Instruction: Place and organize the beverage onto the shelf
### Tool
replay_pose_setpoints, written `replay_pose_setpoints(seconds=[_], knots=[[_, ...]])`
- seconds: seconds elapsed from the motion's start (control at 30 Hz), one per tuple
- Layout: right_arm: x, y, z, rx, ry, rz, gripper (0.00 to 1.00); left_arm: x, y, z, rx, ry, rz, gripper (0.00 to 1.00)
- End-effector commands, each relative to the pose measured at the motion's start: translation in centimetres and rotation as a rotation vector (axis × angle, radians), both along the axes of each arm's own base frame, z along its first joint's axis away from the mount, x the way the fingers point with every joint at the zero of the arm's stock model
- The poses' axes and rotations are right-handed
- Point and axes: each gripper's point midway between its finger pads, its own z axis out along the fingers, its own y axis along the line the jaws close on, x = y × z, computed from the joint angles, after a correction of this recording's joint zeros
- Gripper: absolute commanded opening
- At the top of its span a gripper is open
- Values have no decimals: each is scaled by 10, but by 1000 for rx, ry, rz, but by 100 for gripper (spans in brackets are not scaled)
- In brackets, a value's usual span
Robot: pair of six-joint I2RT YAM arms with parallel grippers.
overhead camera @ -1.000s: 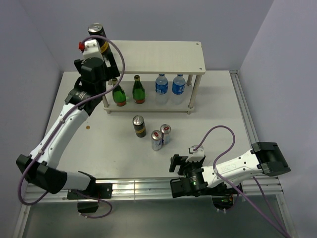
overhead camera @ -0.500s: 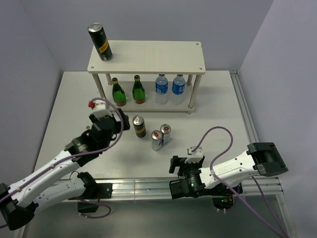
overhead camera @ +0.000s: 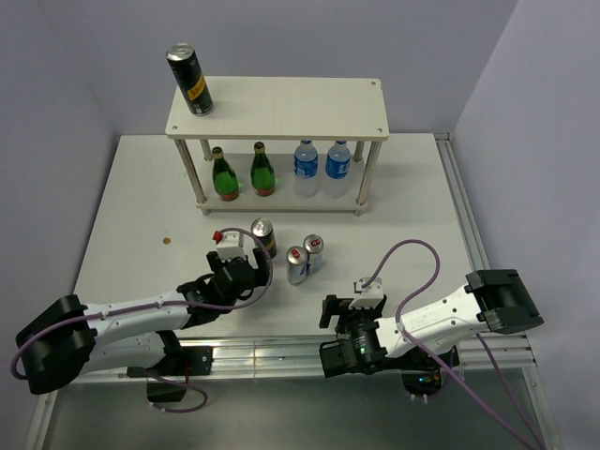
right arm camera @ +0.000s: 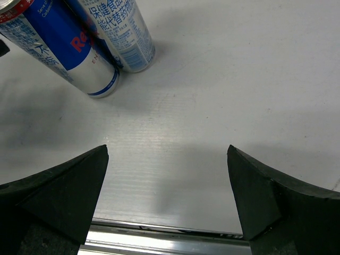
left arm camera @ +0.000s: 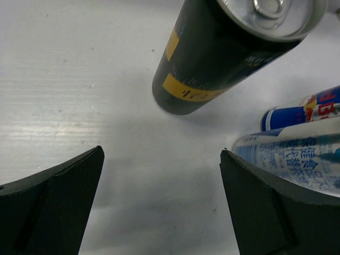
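The pale wood shelf (overhead camera: 300, 105) stands at the back. One black can with yellow marks (overhead camera: 189, 80) stands on its top board at the left. Two green bottles (overhead camera: 223, 175) (overhead camera: 262, 171) stand on the lower board. The second black can (overhead camera: 263, 238) (left arm camera: 212, 58) stands on the table, with two blue-silver-red cans (overhead camera: 297, 265) (overhead camera: 313, 253) just right of it. My left gripper (overhead camera: 251, 270) (left arm camera: 162, 196) is open and empty, low, just in front of the black can. My right gripper (overhead camera: 332, 313) (right arm camera: 167, 196) is open and empty near the front edge. The slim cans (right arm camera: 64, 48) (right arm camera: 119, 34) lie ahead of it.
Two clear water bottles with blue labels (overhead camera: 306, 167) (overhead camera: 337, 167) stand on the lower board, right of the green bottles. A small brown spot (overhead camera: 165, 242) marks the table at left. A metal rail (overhead camera: 281, 354) runs along the front edge.
My left arm has left the black can on the shelf top, swung down and forward, and now sits low before the can on the table. The right arm has hardly moved.
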Motion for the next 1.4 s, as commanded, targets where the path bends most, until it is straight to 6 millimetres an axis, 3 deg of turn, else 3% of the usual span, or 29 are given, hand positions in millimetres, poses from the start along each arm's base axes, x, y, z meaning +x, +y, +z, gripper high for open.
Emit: replay_pose_setpoints(seconds=[0.0,0.23,0.3,0.57,0.63,0.67,0.73,0.77,0.83,0.93,1.03,1.07,1.1,1.17,1.2,1.27,1.3,1.37], knots=[[0,4,6,46,-16,-5,100,21,-20,24,-107,-129,17,98],[0,5,6,32,-22,-3,100,43,-32,25,-47,-204,51,99],[1,5,6,35,-22,-2,100,48,-33,14,-6,-192,74,99],[0,2,3,37,-12,1,100,76,-60,11,28,-230,107,96],[0,2,3,36,-12,2,100,84,-63,9,58,-237,125,84],[0,3,4,39,-12,2,100,87,-61,7,81,-239,138,59],[0,2,4,36,-14,1,100,93,-59,14,94,-249,159,38],[0,2,4,39,-12,0,100,94,-58,17,104,-251,169,17],[0,2,3,40,-12,0,100,91,-51,30,102,-258,185,4],[0,2,3,43,-13,0,100,82,-39,63,114,-258,210,0],[0,2,1,41,-15,1,100,75,-37,114,118,-253,193,0],[1,1,0,38,-15,0,100,73,-31,133,126,-259,201,0],[0,3,0,43,-16,3,100,76,-34,164,97,-281,205,0],[0,5,-1,43,-18,7,100,75,-26,192,151,-303,193,0],[0,6,-1,43,-18,10,100,76,-26,226,113,-341,195,0],[0,8,-1,41,-21,14,100,79,-22,258,125,-385,176,0],[0,10,-1,46,-20,14,100,81,-23,285,93,-419,178,0],[-1,12,-1,42,-22,18,100,91,-20,306,108,-443,167,0]])
